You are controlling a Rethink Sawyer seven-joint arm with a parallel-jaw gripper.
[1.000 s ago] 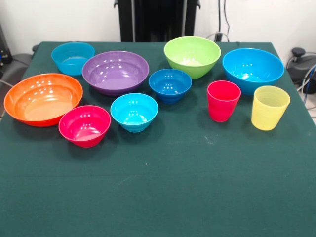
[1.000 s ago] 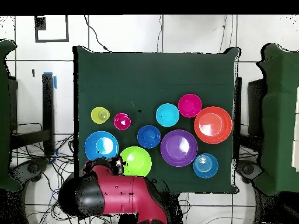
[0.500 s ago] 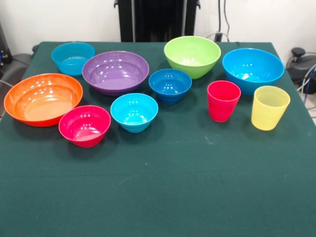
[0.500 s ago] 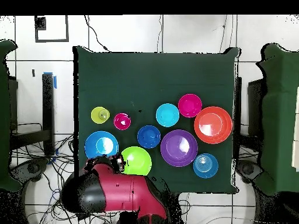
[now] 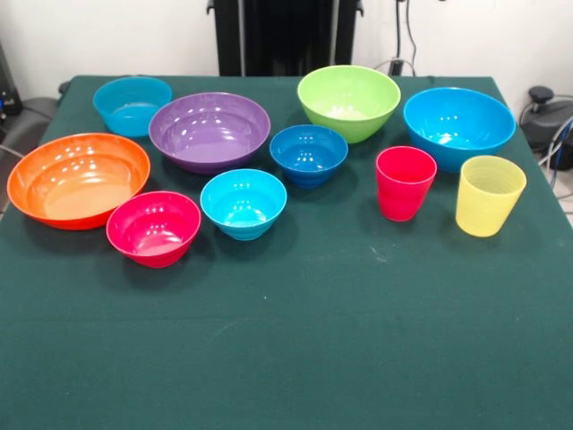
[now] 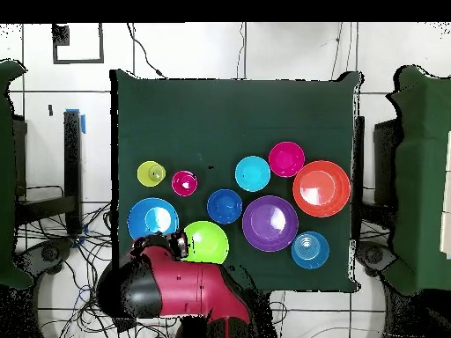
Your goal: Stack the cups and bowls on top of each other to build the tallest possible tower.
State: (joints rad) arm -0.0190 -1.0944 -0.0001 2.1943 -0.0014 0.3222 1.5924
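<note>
All bowls and cups stand singly on the green table (image 5: pixel 295 340); nothing is stacked, so no tower shows. The bowls are orange (image 5: pixel 79 179), purple (image 5: pixel 209 130), lime green (image 5: pixel 349 100), pink-red (image 5: pixel 154 227), small cyan (image 5: pixel 243 202), small dark blue (image 5: pixel 309 153), large bright blue (image 5: pixel 458 125) and light blue (image 5: pixel 132 104). The red-pink cup (image 5: pixel 405 183) and the yellow cup (image 5: pixel 489 195) stand upright side by side. In the overhead view the arm's end with the gripper (image 6: pixel 172 243) hangs over the table edge between the bright blue bowl (image 6: pixel 152 218) and the lime green bowl (image 6: pixel 205 242).
The red arm body (image 6: pixel 176 295) lies over the table's edge by the robot base in the overhead view. The black pedestal (image 5: pixel 285 36) stands behind the table in the front view. Dark chairs (image 6: pixel 414 176) flank the table's sides.
In the overhead view the arm's body has shifted slightly to the right. The bowls and cups have not moved.
</note>
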